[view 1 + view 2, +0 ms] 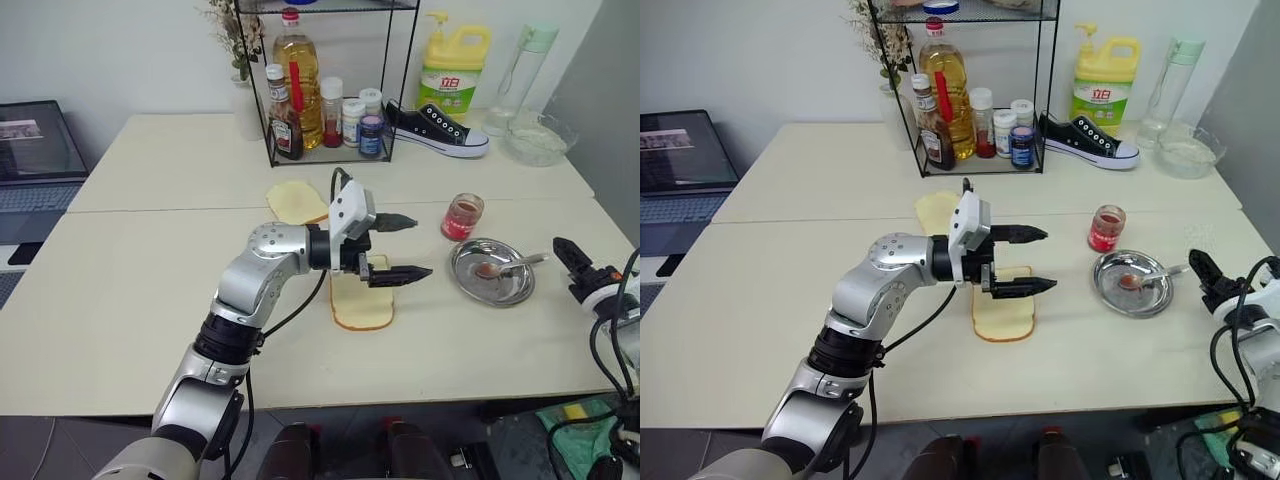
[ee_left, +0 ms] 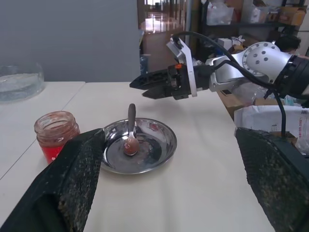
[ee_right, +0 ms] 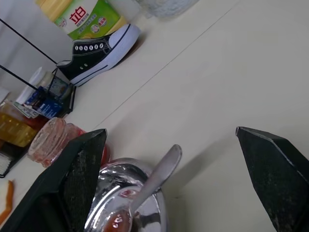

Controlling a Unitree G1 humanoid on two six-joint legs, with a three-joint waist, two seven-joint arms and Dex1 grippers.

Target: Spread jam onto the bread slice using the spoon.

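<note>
On the table's right half, the spoon (image 1: 512, 265) rests in the round steel dish (image 1: 470, 282), bowl smeared red, handle projecting over the rim toward the right gripper (image 1: 568, 254). That gripper is released and empty, fingers spread, just beside the handle tip. The left gripper (image 1: 408, 246) hovers above the bread slice (image 1: 362, 303), also released and holding nothing. The jam (image 1: 462, 217) sits in its open jar just behind the dish.

Likely faults from this position:
- The thin handle lies low on the rim; a closing grip may skid off it or tip the dish.
- A sweeping approach may knock the jar.
- The unrestrained slice may slide while jam is spread.
</note>
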